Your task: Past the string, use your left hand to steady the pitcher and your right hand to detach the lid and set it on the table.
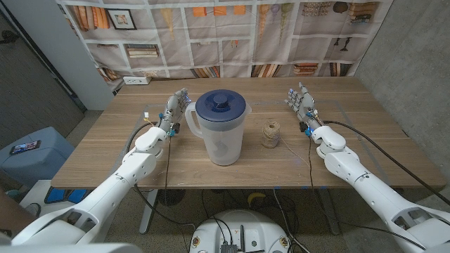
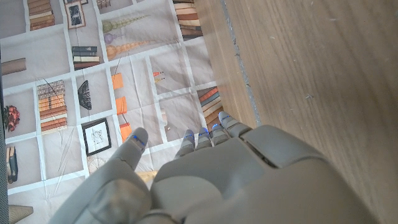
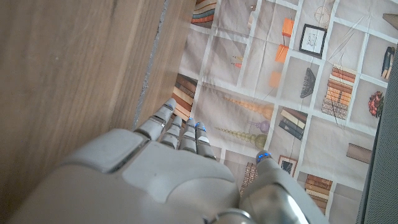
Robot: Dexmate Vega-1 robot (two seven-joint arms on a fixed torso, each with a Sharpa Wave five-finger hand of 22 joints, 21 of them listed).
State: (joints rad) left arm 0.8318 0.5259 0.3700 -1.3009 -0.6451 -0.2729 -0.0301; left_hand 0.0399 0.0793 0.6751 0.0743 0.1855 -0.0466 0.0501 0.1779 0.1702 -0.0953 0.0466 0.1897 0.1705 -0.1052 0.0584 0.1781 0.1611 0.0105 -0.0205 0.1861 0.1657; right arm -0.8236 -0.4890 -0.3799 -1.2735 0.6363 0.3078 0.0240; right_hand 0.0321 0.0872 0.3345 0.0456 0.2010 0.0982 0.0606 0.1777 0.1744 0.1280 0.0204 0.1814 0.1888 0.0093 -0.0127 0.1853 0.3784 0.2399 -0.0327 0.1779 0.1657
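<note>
We see the pitcher (image 1: pixel 223 130) standing upright near the middle of the desk (image 1: pixel 98 151), with its dark blue lid (image 1: pixel 220 106) seated on top. The left hand (image 1: pixel 176 111) is just beside the pitcher's handle side, not touching it, and its fingers (image 1: pixel 184 98) are apart and hold nothing. The right hand (image 1: pixel 302 104) is well apart from the pitcher, on the other side of the ball of string (image 1: pixel 271 133); its fingers (image 1: pixel 298 93) are also spread and empty. The string ball stands between the pitcher and the right hand, closer to the pitcher.

The pitcher wall is cloudy, so we cannot tell what is inside.

In both wrist views we see the palm of each hand, the wood surface and a printed bookshelf backdrop (image 2: pixel 93 74).
</note>
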